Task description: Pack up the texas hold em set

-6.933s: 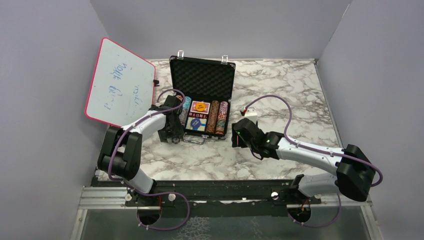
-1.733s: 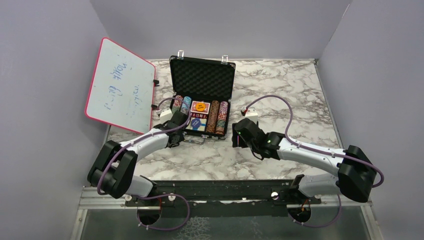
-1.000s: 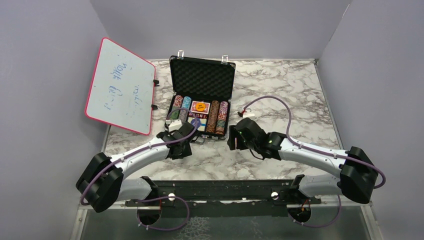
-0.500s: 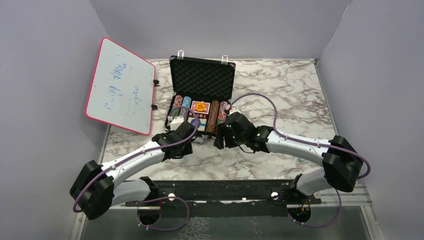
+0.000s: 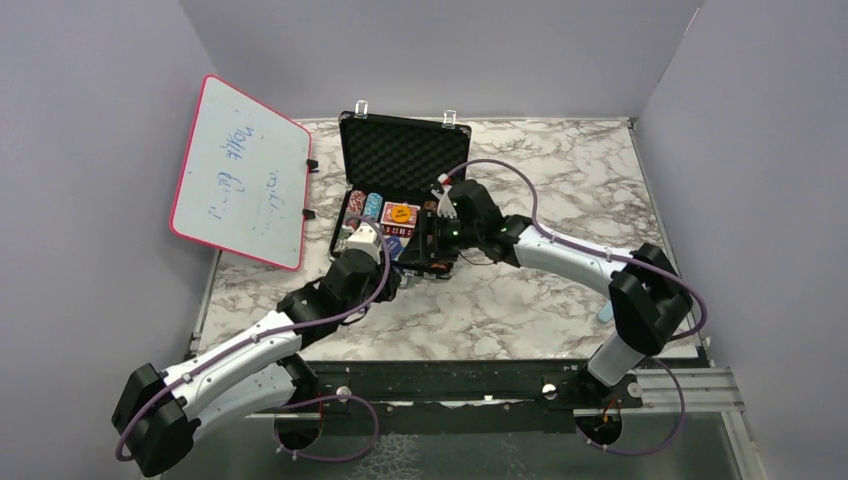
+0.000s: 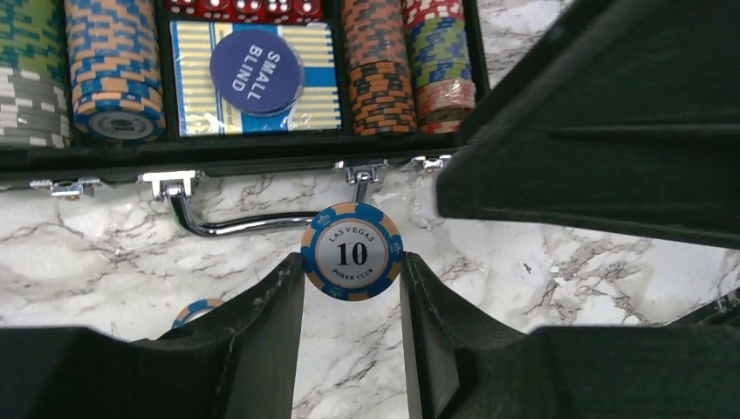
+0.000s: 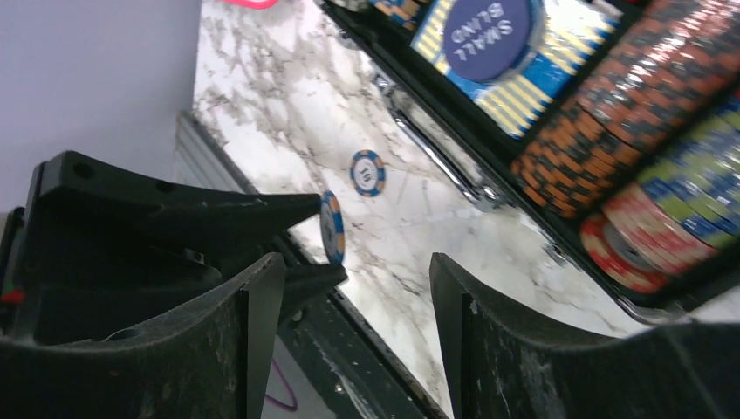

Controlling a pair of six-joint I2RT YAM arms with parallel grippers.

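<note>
The black briefcase (image 5: 405, 156) lies open with its foam lid up. It holds rows of striped chips (image 6: 377, 65), a blue card deck under a round blue "small blind" button (image 6: 256, 72), red dice (image 6: 244, 7) and an orange button (image 5: 403, 212). My left gripper (image 6: 352, 266) is shut on a blue and orange "10" chip (image 6: 352, 252), held just in front of the silver handle (image 6: 236, 223). A second blue chip (image 7: 367, 172) lies on the marble near it. My right gripper (image 7: 356, 271) is open and empty, over the case's front right corner, close to the left fingers (image 7: 218, 209).
The pink-framed whiteboard (image 5: 243, 170) leans on the left wall beside the case. Grey walls close in the marble table (image 5: 560, 180) on three sides. The black rail (image 5: 450, 380) runs along the near edge.
My left gripper has risen from the case's front left corner and moved slightly right. My right gripper has moved left from beside the case to over its front right corner.
</note>
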